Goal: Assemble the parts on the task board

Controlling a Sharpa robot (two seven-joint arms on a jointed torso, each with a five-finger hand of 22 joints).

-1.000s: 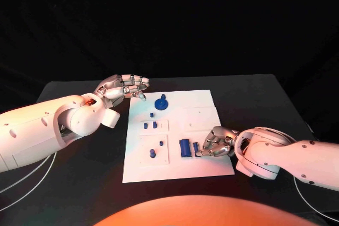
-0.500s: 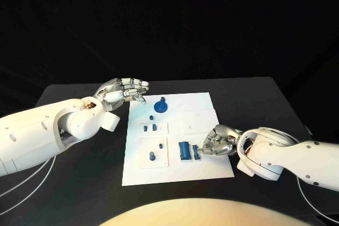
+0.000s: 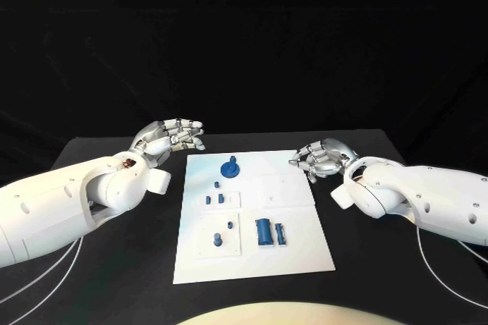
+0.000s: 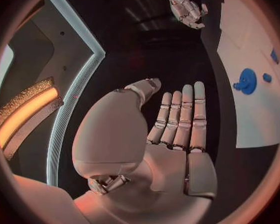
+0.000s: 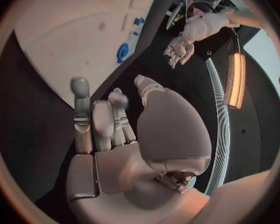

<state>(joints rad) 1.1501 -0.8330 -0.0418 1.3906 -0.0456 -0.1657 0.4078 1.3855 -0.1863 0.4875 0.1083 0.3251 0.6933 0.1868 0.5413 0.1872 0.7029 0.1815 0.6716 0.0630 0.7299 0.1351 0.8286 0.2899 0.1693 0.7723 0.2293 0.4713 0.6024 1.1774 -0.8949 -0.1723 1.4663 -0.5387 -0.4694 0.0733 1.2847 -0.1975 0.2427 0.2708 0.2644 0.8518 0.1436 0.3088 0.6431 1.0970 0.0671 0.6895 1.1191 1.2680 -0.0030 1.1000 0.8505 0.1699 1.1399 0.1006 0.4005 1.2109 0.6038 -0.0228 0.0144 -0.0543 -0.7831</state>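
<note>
While both hands hover empty off the task board (image 3: 254,254), left hand (image 3: 171,136) half open, right hand (image 3: 321,157) loosely curled; blue parts (image 3: 269,231) lie on board, likely awaiting next pick; black worktop (image 3: 122,268) beneath

black table (image 3: 122,254) seen under everything, matte and dark, thin white cables (image 3: 46,258) laid across its near corners

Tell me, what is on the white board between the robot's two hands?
In the head view, the round blue part sits at the far end of the task board, between the left hand and the right hand. Neither hand touches it.
</note>
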